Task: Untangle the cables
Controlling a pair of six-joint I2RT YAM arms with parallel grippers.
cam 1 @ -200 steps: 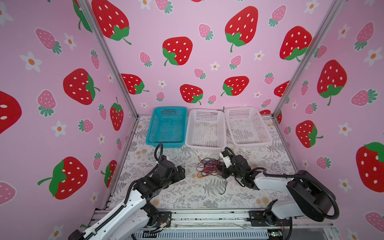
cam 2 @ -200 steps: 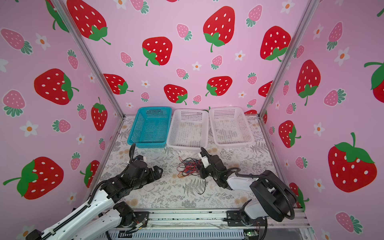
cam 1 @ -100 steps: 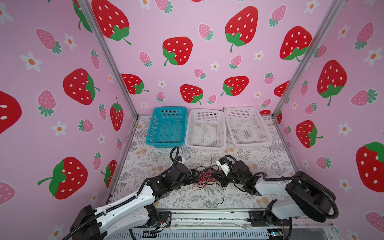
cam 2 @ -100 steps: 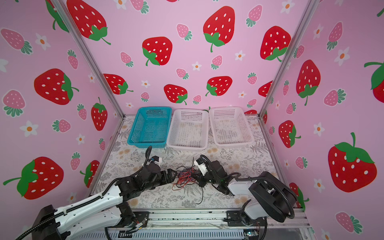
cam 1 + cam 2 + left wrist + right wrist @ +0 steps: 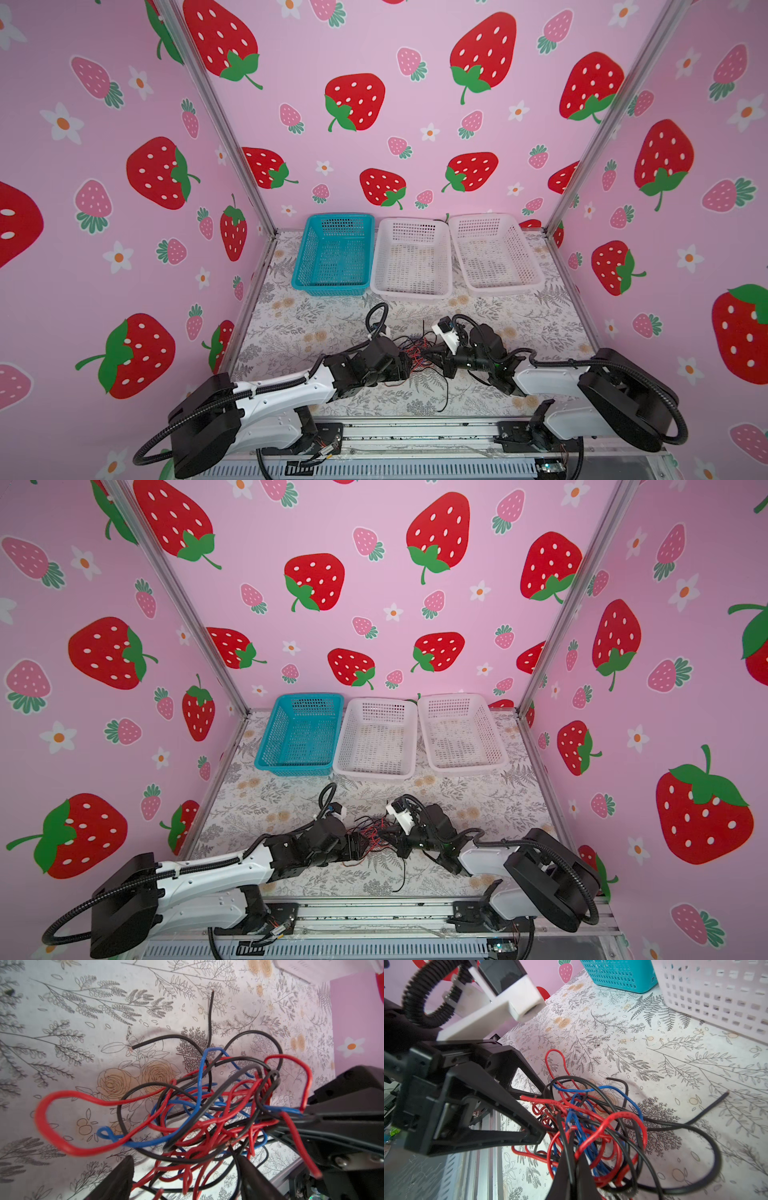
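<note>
Right gripper (image 5: 574,1159) clenched on several strands of the cables (image 5: 593,1118). Left gripper (image 5: 185,1159) closing, its jaws spread around the same red, black and blue tangle. The tangle sits near the middle of the table's (image 5: 316,320) front edge. A blue basket (image 5: 328,289) and two white baskets (image 5: 409,293) line the back edge.

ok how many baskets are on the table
3, in a row at the back in both top views: blue basket on the left, middle white basket, right white basket. None looks hidden.
</note>
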